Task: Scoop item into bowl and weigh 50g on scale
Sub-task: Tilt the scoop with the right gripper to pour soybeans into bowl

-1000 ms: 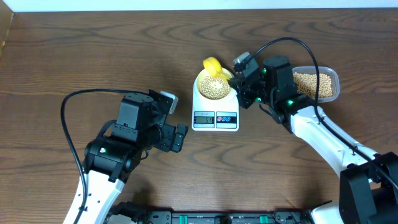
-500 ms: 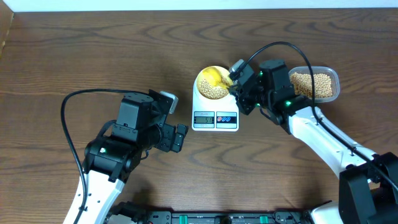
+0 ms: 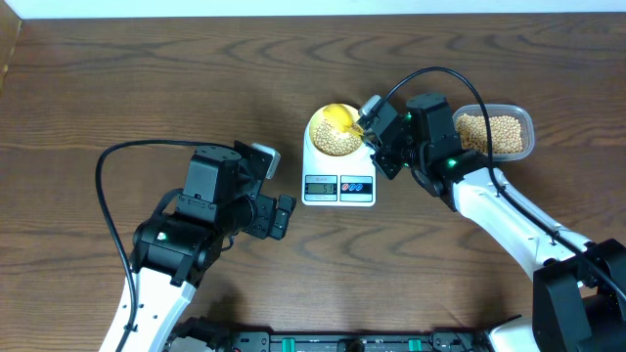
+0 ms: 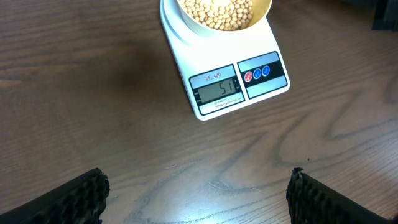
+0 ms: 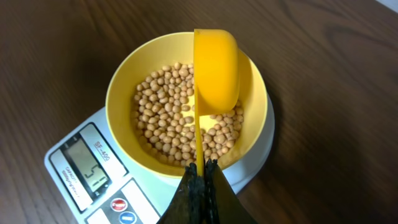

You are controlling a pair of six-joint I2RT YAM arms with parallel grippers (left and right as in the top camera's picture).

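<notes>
The yellow bowl point(image 5: 121, 93) sits centred on the white scale point(image 4: 179, 45), so every bean tipped in gets weighed. The soybeans point(image 5: 168, 106) lie in it, with more in the clear container point(image 3: 497, 134). The right gripper point(image 5: 200, 177), clamped on the yellow scoop point(image 5: 216, 62) by its thin handle, has its wrist rolled so the cup hangs sideways over the bowl, apparently empty. The display point(image 4: 216, 91) seems to read fifty-one. The left gripper point(image 4: 196, 193) hovers near the scale, fingers wide apart.

Top edge of the left wrist view clips the small pale-yellow round bowl point(image 4: 262, 15). Overhead, the white digital kitchen scale point(image 3: 338, 186) shows digits too small to read. And the yellow plastic scoop point(image 5: 214, 62) loses its handle end inside the right claw point(image 5: 200, 177).
</notes>
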